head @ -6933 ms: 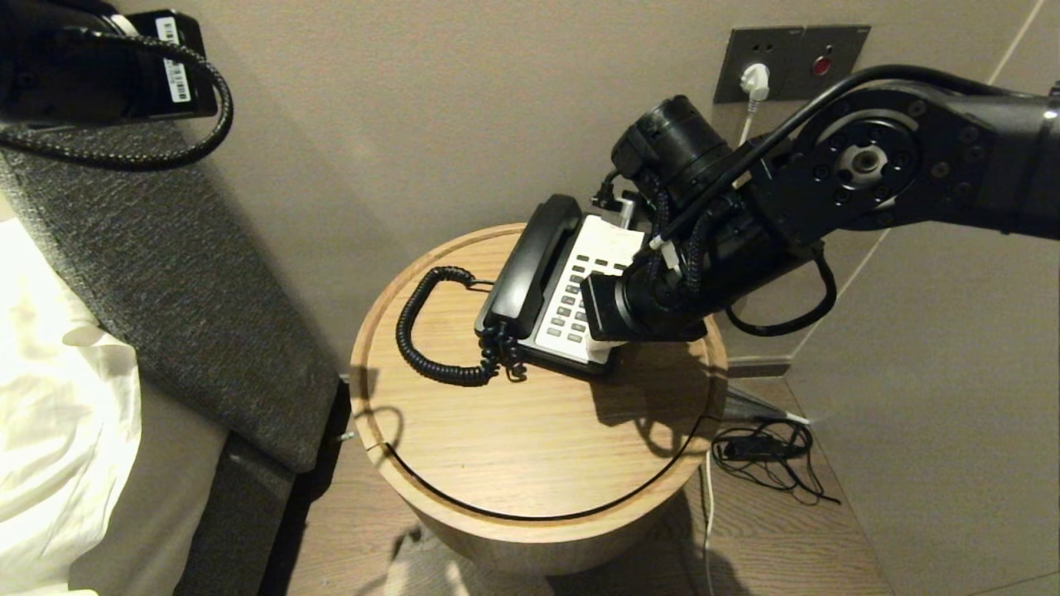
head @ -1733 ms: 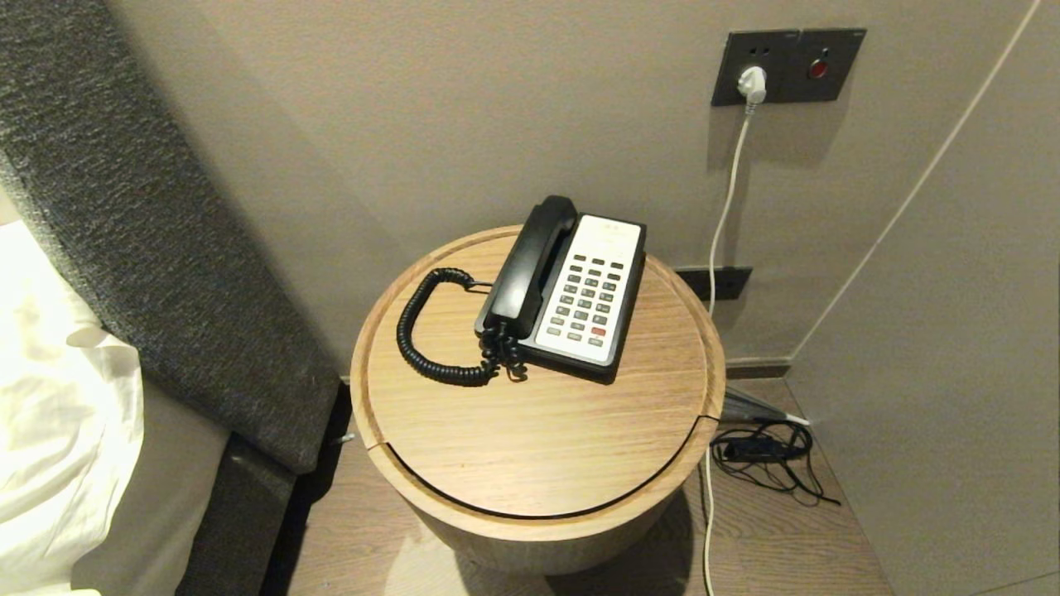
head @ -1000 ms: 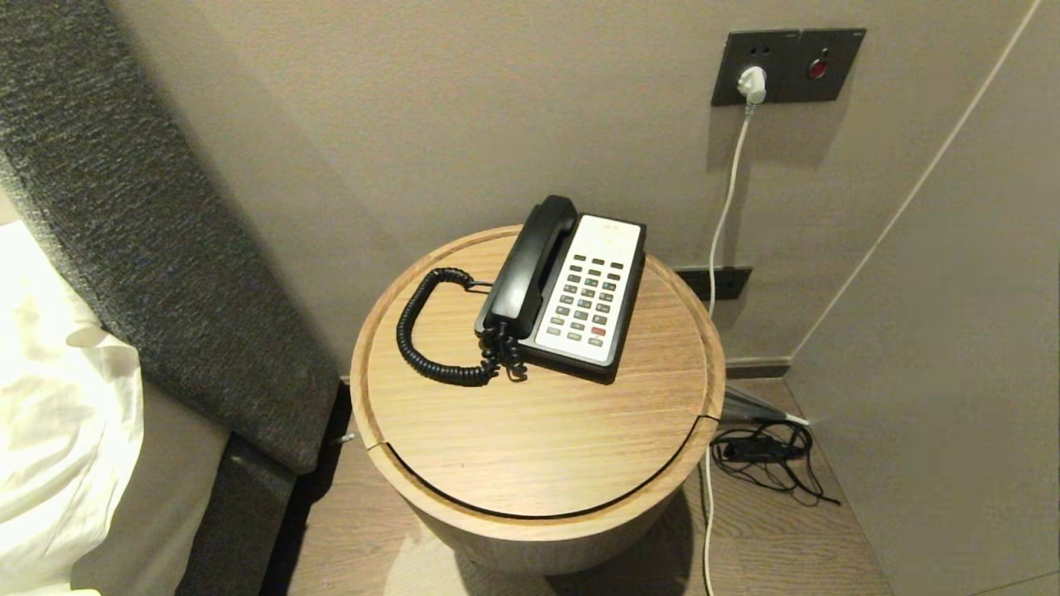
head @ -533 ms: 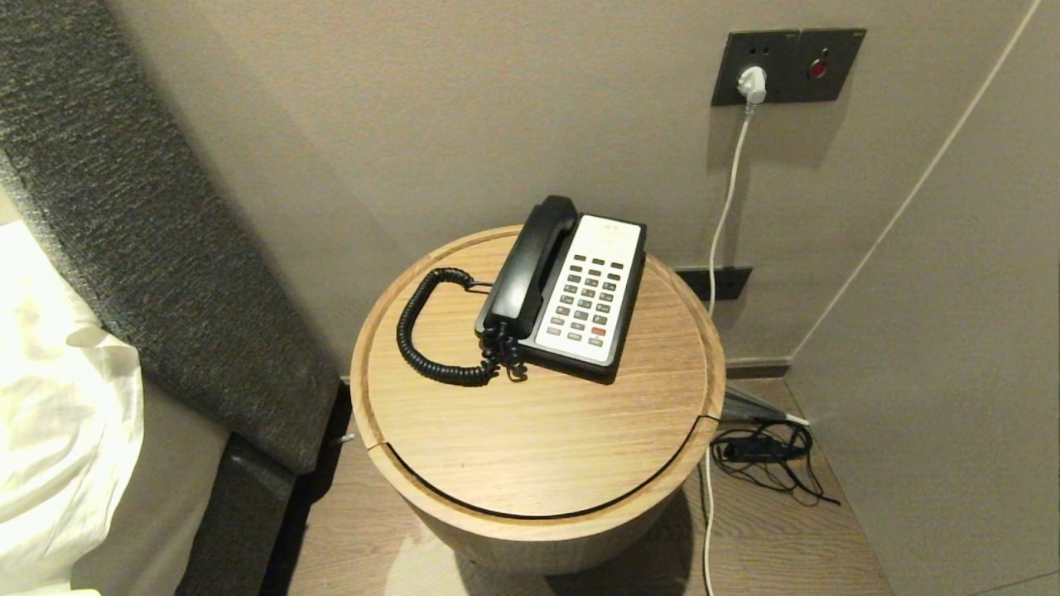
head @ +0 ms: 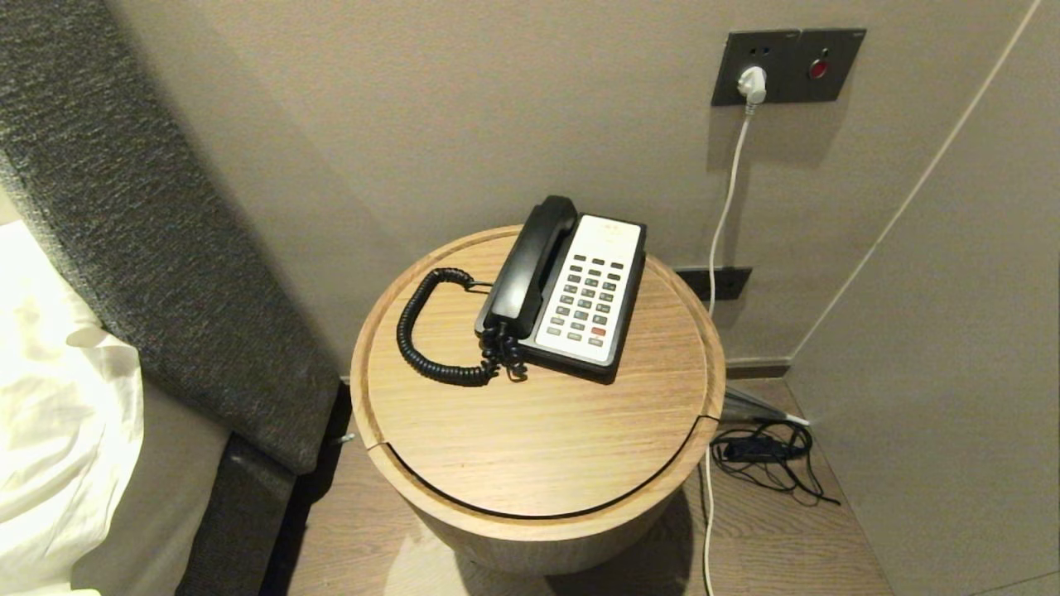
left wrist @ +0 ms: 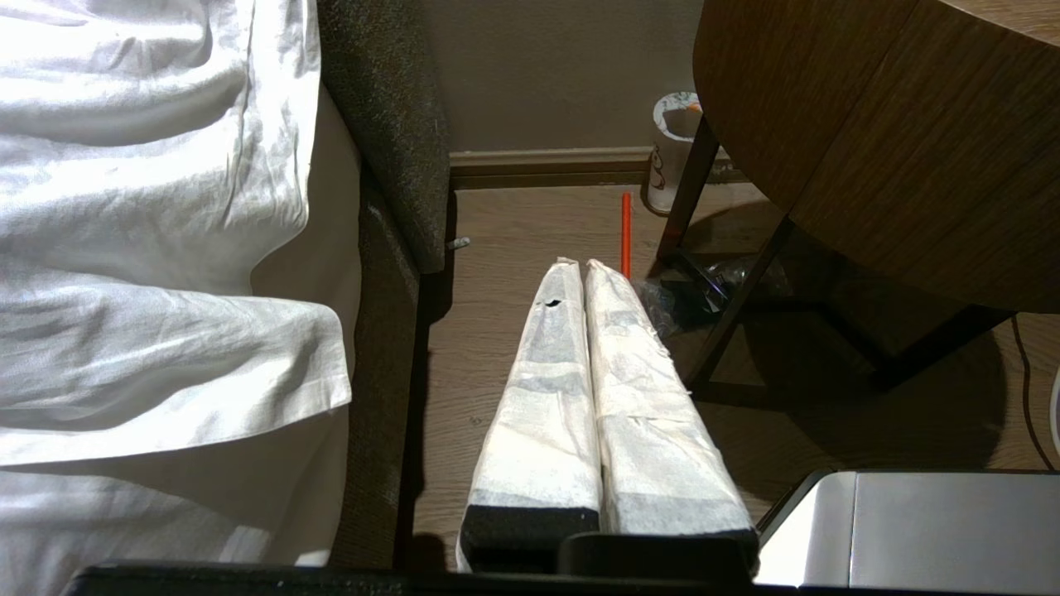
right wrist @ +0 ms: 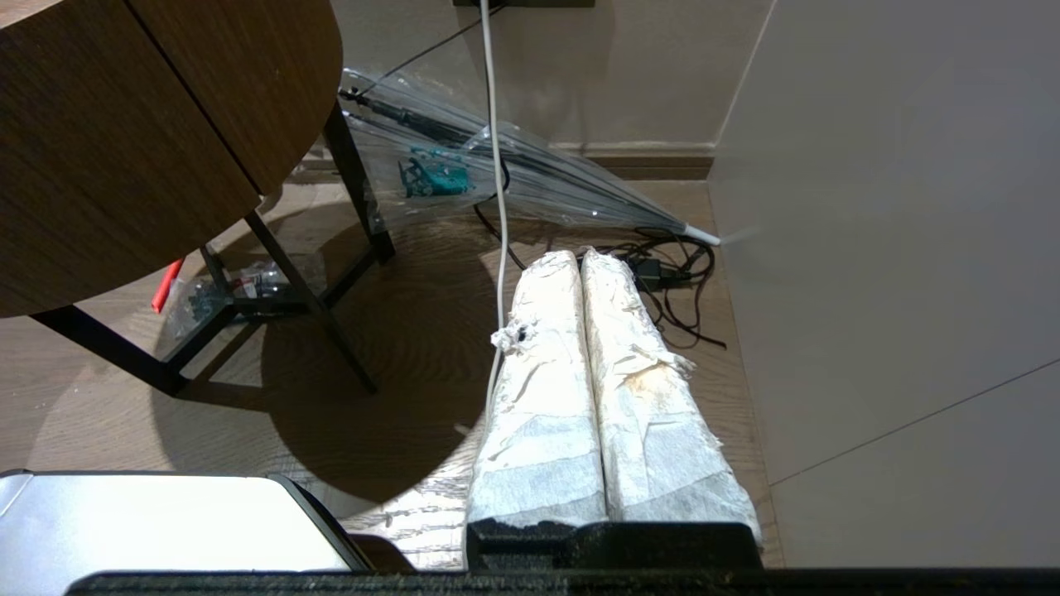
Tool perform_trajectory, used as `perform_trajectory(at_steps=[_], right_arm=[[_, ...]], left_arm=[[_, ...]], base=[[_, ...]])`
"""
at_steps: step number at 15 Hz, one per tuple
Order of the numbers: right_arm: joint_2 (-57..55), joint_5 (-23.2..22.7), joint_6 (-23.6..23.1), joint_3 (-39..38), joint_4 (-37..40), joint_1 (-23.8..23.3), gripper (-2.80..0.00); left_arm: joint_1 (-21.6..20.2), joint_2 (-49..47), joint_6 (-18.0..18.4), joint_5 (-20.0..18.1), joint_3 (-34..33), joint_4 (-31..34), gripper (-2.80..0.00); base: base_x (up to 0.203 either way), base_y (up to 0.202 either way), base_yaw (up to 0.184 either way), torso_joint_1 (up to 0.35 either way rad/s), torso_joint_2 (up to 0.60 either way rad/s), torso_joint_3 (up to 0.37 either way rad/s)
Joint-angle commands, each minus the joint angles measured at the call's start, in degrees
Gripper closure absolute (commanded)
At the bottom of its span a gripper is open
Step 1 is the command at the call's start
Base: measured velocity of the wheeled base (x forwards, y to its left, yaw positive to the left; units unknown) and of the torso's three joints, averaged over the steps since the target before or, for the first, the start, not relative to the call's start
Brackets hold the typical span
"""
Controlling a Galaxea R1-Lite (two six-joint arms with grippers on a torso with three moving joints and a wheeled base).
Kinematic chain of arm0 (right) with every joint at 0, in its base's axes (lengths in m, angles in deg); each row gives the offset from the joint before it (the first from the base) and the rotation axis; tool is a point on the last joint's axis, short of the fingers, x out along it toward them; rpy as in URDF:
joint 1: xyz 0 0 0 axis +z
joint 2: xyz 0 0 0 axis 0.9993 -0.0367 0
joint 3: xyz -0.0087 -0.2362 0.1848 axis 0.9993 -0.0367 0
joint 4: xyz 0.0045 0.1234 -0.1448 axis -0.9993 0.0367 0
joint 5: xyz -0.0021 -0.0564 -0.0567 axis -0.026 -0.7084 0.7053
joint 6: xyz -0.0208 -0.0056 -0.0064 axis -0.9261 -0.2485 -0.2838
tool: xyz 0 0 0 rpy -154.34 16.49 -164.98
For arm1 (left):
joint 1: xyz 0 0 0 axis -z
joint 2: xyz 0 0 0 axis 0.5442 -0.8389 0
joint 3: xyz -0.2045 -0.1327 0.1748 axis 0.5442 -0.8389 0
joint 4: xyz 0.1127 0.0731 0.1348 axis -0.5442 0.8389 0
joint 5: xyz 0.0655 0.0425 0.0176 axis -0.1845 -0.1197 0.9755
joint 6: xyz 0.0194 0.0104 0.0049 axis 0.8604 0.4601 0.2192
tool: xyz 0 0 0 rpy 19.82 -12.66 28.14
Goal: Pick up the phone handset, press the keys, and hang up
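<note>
- Now the black handset (head: 530,263) lies in its cradle on the left side of the phone (head: 580,294), which sits toward the back of the round wooden bench (head: 538,447).
- Its coiled cord (head: 426,339) loops out over the bench top to the left of the phone.
- Left pincer (left wrist: 582,269) — down low beside the bench, over the floor between bed and bench legs, fingers pressed together and holding nothing.
- Right pincer (right wrist: 578,261) — low on the other side, above the floor near a tangle of black cable (right wrist: 671,281); it looks shut and empty as well.
</note>
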Motion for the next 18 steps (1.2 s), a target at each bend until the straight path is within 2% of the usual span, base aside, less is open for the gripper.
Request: perform_trajectory(at_steps=[1, 18], right_arm=[[-0.22, -0.03, -0.07, -0.01, 0.0, 0.0, 0.0], [-0.14, -0.03, -0.07, -0.01, 0.0, 0.0, 0.0]], left_arm=[[-0.01, -0.13, -0.03, 0.02, -0.01, 0.04, 0.0], [-0.01, -0.13, -0.04, 0.02, -0.01, 0.04, 0.0]], base=[[0.0, 0.0, 0.0, 0.0, 0.0, 0.0], [0.0, 0.0, 0.0, 0.0, 0.0, 0.0]])
